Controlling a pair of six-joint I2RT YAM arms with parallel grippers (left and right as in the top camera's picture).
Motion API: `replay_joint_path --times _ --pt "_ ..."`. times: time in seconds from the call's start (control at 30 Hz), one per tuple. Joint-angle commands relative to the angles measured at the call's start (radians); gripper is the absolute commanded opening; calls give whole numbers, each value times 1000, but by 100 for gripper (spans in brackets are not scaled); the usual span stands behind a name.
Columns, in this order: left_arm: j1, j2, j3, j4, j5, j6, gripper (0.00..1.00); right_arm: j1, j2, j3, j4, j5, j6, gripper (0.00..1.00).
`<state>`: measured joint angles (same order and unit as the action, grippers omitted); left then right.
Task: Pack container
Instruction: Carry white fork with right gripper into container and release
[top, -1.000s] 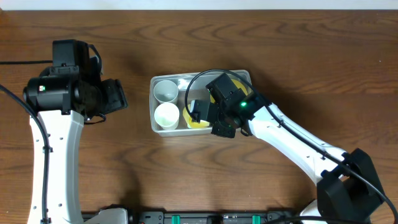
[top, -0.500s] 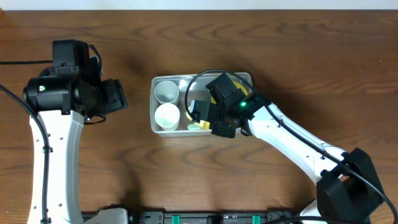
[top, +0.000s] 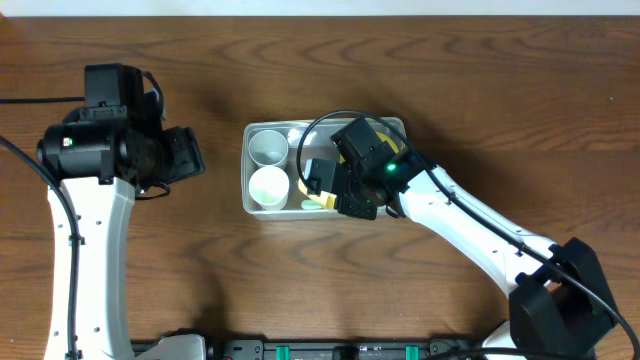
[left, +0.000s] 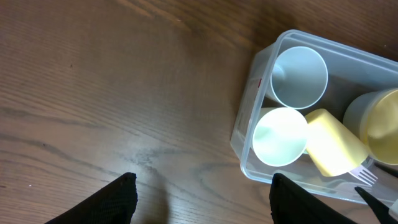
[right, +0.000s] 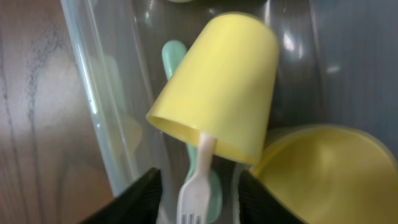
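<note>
I see the container (top: 246, 185) mid-table, nearer the far edge; my right gripper (right: 199, 200) hangs over its near-right corner, fingers apart; my left gripper (left: 205, 198), also spread, hovers toward the left edge; inside, a tipped yellow cup (right: 217, 87) covers a white fork's (right: 198, 180) handle.

Left gripper (left: 204, 186) pointing down, jaws wide apart, right gripper (right: 199, 180) pointing down too, jaws apart, right arm (top: 470, 225) stretched out
</note>
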<state>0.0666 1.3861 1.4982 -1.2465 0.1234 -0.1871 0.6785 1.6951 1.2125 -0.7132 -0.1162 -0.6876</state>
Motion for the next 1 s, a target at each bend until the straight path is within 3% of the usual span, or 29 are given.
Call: replay_joint_path --times 0.0,0.67,0.73,0.9,0.97 --pt "4 0 -5 -2 -15 -6 69 7 7 -5 12 -11 2 46" --pt "4 0 -5 -2 -15 -6 69 -11 28 -19 67 12 2 50" --pt "4 0 -5 -2 -15 -6 69 -11 28 -19 84 15 11 45" --pt "4 0 -5 -3 -15 -6 69 -13 -5 -16 207 91 245 49" --pt "4 0 -5 -3 -15 -5 69 -18 -43 -13 258 189 383 56"
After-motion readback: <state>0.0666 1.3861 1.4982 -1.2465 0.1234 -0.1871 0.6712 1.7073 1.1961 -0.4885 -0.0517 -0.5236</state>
